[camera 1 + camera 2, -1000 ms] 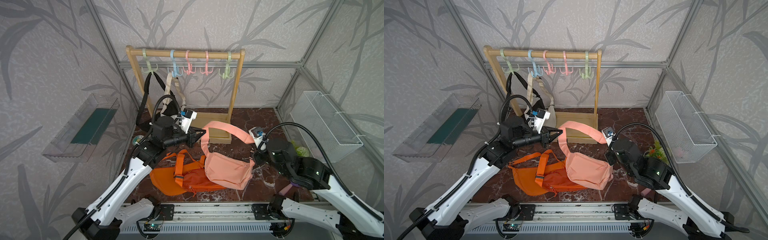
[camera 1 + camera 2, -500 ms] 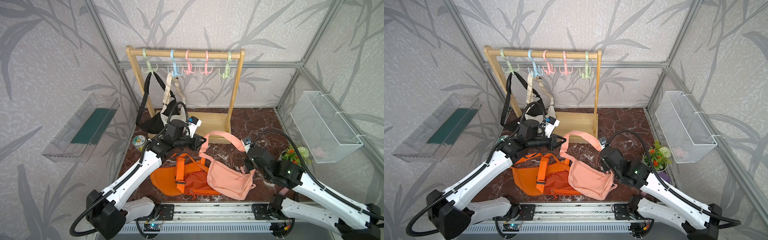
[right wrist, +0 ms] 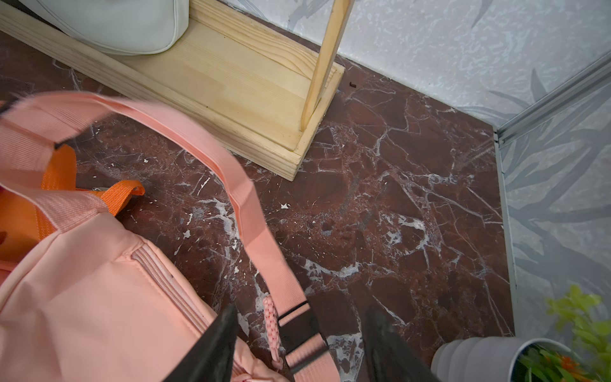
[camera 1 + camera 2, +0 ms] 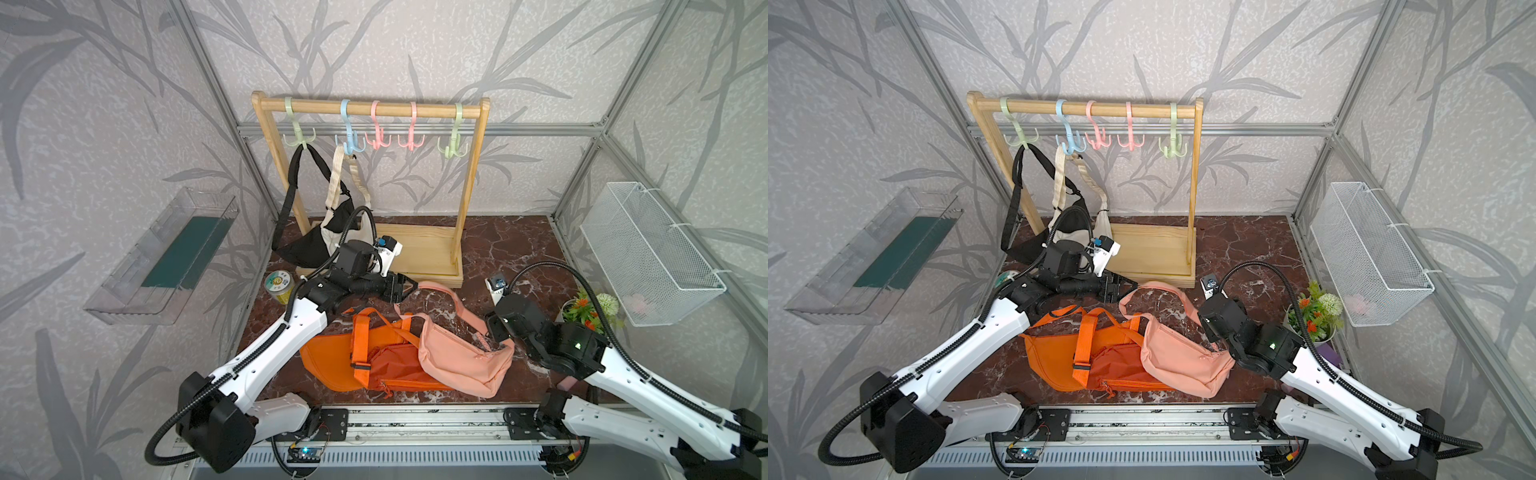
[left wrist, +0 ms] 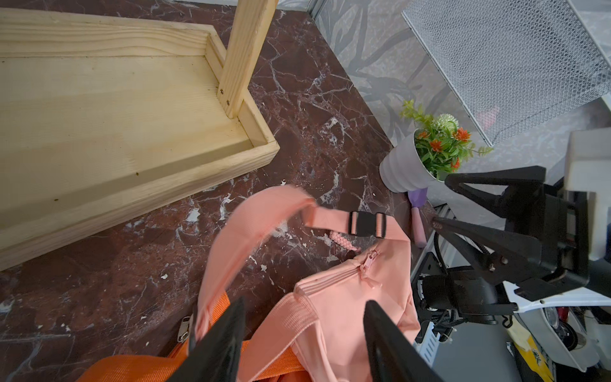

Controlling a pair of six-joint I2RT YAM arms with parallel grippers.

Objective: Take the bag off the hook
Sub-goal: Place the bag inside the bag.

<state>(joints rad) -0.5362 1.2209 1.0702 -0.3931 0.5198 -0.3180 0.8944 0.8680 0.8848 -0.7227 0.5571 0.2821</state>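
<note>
Hanging on the left wall was a clear plastic shelf (image 4: 162, 257) with a dark green liner. Near the left arm's elbow a small yellow jar (image 4: 279, 286) with a white-and-green lid stood on the red marble floor (image 4: 498, 245). Behind it rose the wooden rack (image 4: 320, 109). A black bag (image 4: 305, 249) hung by its strap from the leftmost green hook (image 4: 299, 135), and a cream bag (image 3: 109, 29) hung from the blue hook (image 4: 351, 139) beside it, its body resting on the rack's base.

The left gripper (image 4: 413, 286) hovered just in front of that base. Its jaws stood apart with nothing between them, and in the left wrist view the salmon-pink bag showed below the gap. An orange bag (image 4: 332, 357) lay flat on the floor near the front rail.

The salmon-pink bag (image 4: 461, 357) was off the rack. It lay on the floor with its left end overlapping the orange one, and its strap (image 4: 440, 291) looped loosely back toward the rack base.

The right gripper (image 3: 301, 307) was also spread wide and held nothing. It hung over the strap's black buckle (image 3: 297, 325) at the pink bag's right end; whether it touched the strap could not be told. Further right stood a small potted plant (image 4: 590, 307), and a white wire basket (image 4: 648, 257) was fixed to the right wall.
</note>
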